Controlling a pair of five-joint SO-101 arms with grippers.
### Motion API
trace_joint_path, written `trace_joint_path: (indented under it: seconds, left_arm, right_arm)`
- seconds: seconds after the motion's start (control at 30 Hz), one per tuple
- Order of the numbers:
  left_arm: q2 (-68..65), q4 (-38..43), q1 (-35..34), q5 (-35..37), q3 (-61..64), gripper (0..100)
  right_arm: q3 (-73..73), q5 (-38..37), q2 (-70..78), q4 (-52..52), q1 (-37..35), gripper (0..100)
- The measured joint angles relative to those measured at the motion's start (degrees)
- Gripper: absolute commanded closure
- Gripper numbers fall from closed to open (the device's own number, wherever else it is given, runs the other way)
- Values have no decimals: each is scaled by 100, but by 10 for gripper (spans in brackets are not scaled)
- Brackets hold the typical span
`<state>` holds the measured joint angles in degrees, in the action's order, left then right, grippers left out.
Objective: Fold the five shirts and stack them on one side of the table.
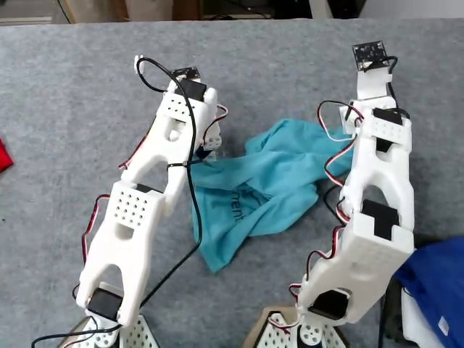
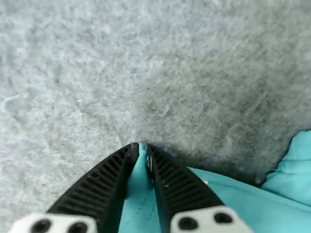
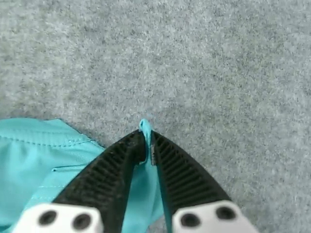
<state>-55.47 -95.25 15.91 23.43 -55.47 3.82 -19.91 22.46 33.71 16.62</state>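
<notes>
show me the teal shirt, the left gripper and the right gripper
teal shirt (image 1: pixel 279 170), high view, middle of the bunched cloth
left gripper (image 2: pixel 141 148), left wrist view, between the tips of its jaws
right gripper (image 3: pixel 147 136), right wrist view, between the tips of its jaws

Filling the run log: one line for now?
left gripper: shut on teal shirt | right gripper: shut on teal shirt | teal shirt: crumpled on table
</notes>
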Motion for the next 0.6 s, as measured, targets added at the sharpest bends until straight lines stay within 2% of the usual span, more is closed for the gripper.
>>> trace_joint_path:
  seconds: [0.1,0.27,0.47,0.6]
  left_arm:
    - [-9,158,0,26,-97,981]
    - [114,9,-9,26,-1187,981]
    - [545,-475,-255,26,-3165,982]
    - [1248,-492,-571,44,-3648,982]
  right_arm:
    - [-9,0,-18,88,0,994]
    - [-18,141,-571,466,-35,994]
    - [-167,237,-2207,976,-62,994]
    - [-448,378,-3622,1196,-62,994]
